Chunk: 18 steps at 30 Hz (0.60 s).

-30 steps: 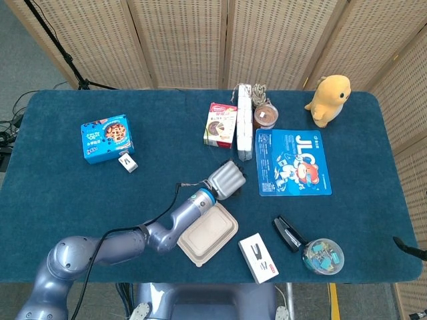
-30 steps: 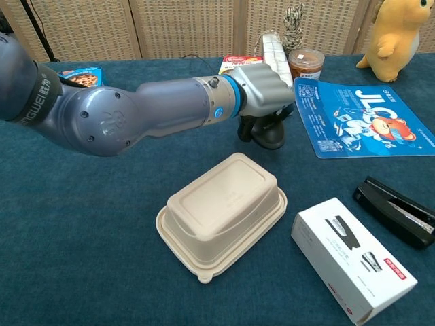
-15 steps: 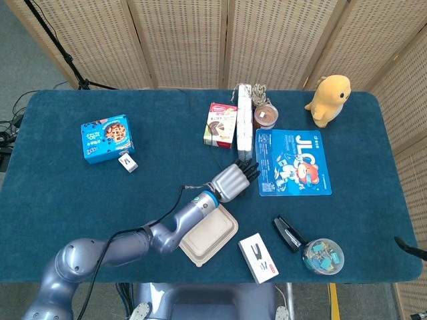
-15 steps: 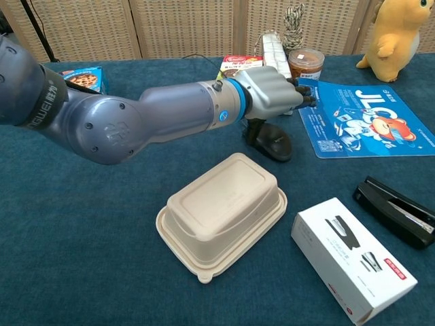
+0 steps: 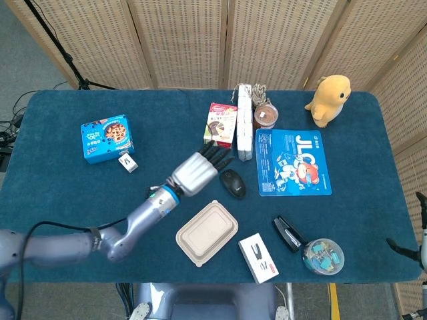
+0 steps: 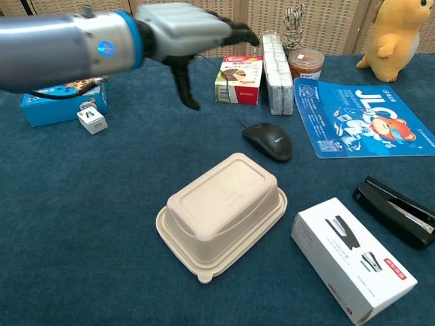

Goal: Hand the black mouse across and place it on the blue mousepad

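You have the mouse lying on the table, just beside the mousepad at its 9 o'clock. The food container sits at the mouse's 7 o'clock. The left hand hangs above the table at the mouse's 9 o'clock, apart from it. The stapler lies at the mousepad's 6 o'clock.

black mouse flat on table, beside blue mousepad
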{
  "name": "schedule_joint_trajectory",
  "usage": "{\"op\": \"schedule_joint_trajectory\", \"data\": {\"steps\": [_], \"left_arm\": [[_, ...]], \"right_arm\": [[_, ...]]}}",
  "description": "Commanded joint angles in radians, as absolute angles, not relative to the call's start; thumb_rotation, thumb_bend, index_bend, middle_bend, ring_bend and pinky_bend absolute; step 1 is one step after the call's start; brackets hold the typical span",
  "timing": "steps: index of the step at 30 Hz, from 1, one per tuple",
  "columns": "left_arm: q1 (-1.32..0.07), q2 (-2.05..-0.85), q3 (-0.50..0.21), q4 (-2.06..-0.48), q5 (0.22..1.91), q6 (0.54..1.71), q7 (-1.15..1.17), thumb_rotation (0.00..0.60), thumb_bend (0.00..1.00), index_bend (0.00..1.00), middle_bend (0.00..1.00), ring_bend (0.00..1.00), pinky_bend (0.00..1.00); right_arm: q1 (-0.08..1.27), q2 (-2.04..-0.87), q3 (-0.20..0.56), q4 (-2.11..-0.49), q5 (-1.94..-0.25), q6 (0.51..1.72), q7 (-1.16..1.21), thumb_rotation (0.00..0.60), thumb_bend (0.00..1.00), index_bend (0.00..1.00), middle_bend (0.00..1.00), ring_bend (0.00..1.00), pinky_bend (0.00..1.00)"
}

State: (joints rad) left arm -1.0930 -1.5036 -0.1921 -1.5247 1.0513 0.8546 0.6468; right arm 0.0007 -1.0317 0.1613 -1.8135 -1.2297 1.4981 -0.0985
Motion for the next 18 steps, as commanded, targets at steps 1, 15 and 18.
{"op": "schedule_joint_trajectory", "data": {"steps": [1,15,18], "left_arm": [[-0.942,-1.336,-0.131,-1.668,1.096,0.981,0.532,0.6,0.12,0.0,0.0,0.0,0.0],[-0.554,-1.083,-0.017,-1.805,1.138,1.308,0.262,0.6,0.1,0.0,0.0,0.0,0.0],[-0.492,-1.081,-0.018,-1.8,1.121,1.367,0.236,0.6,0.1,0.0,0.0,0.0,0.0]], "right_arm": [[0.015,-1.05,0.162,-1.809,-1.217,1.482,-0.123,0.6,0.0,0.0,0.0,0.0,0.0],[0.204,-1.093,0.24,-1.827,-1.104,1.314,-0.329,0.6,0.0,0.0,0.0,0.0,0.0],[0.258,-1.104,0.259,-1.857,-1.065,1.272,-0.385,0.6,0.0,0.0,0.0,0.0,0.0]]}}
